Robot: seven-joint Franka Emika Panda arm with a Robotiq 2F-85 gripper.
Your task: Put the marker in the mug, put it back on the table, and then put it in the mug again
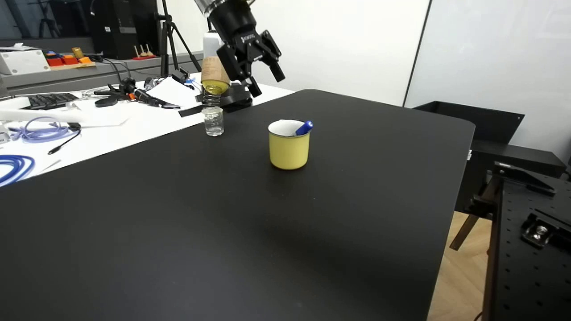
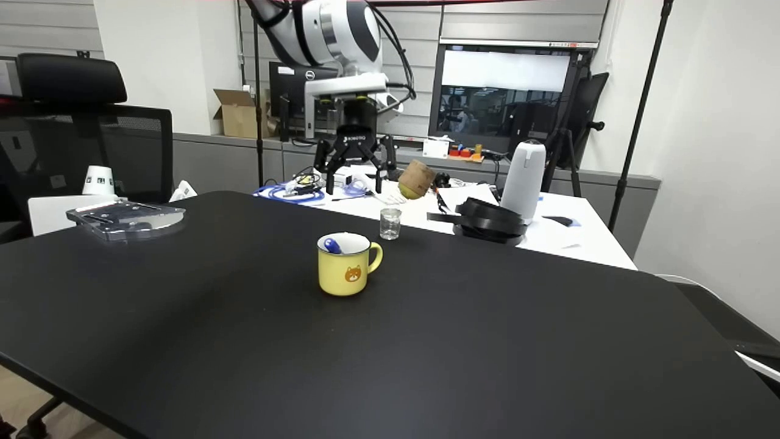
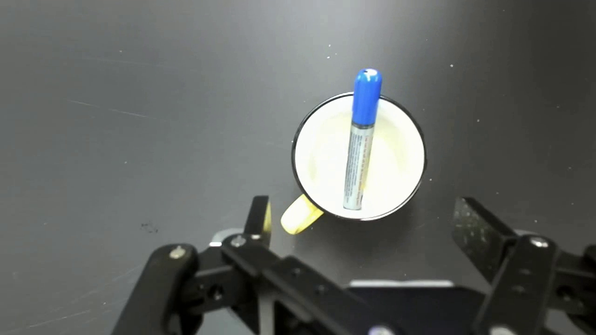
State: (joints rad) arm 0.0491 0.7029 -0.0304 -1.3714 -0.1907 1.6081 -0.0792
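The pale-yellow mug stands upright on the black table [image 1: 178, 245], in both exterior views [image 1: 289, 154] [image 2: 339, 273] and in the wrist view [image 3: 402, 153]. The marker leans inside the mug, its blue cap sticking out over the rim in both exterior views [image 1: 305, 128] [image 2: 333, 246]. In the wrist view the whole marker [image 3: 361, 139] shows, with the pale barrel inside the mug and the cap crossing the rim. My gripper [image 1: 267, 84] is open and empty above the table, also in an exterior view [image 2: 354, 188]. In the wrist view its fingers [image 3: 363, 201] are wide apart, below the mug's opening.
A small clear glass [image 1: 214, 122] [image 2: 390, 224] stands near the table edge beside the mug. A clear plate [image 2: 125, 219] lies at a table corner. A white desk [image 1: 107, 138] with cables adjoins the table. A black perforated platform [image 1: 531, 276] stands beyond another edge.
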